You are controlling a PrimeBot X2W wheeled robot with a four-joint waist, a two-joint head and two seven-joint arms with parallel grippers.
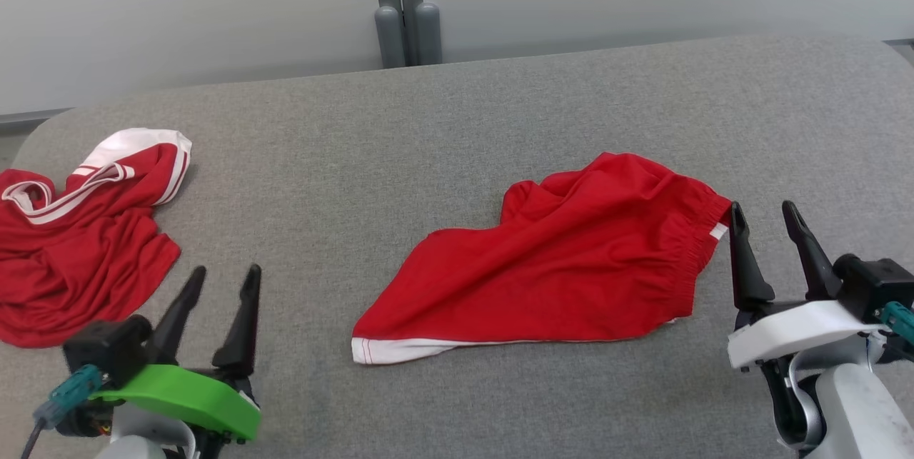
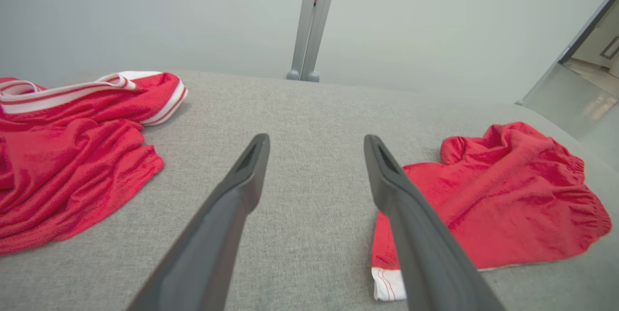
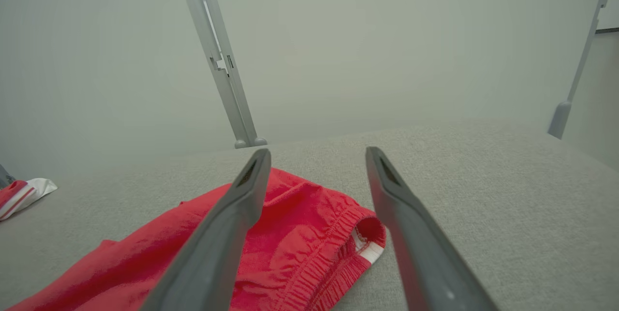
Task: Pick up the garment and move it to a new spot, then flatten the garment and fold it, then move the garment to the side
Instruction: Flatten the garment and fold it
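Both pincers sit nearest, jaws spread and empty: left gripper point(image 1: 225, 270) on a green mount, right gripper point(image 1: 762, 207) on a white one. Between them, on the grey padded table point(image 1: 428, 123), lie the rumpled red shorts point(image 1: 571, 259). Their elastic waistband point(image 1: 696, 245) is just beside the right gripper's left finger, and the white-edged hem point(image 1: 400, 350) is ahead and to the right of the left gripper. Judged light, limp and thin, the shorts should sag and bunch when lifted. Pinch a waistband corner and a hem corner, catching both layers. Left of the left gripper, a red shirt point(image 1: 78, 245) lies apart.
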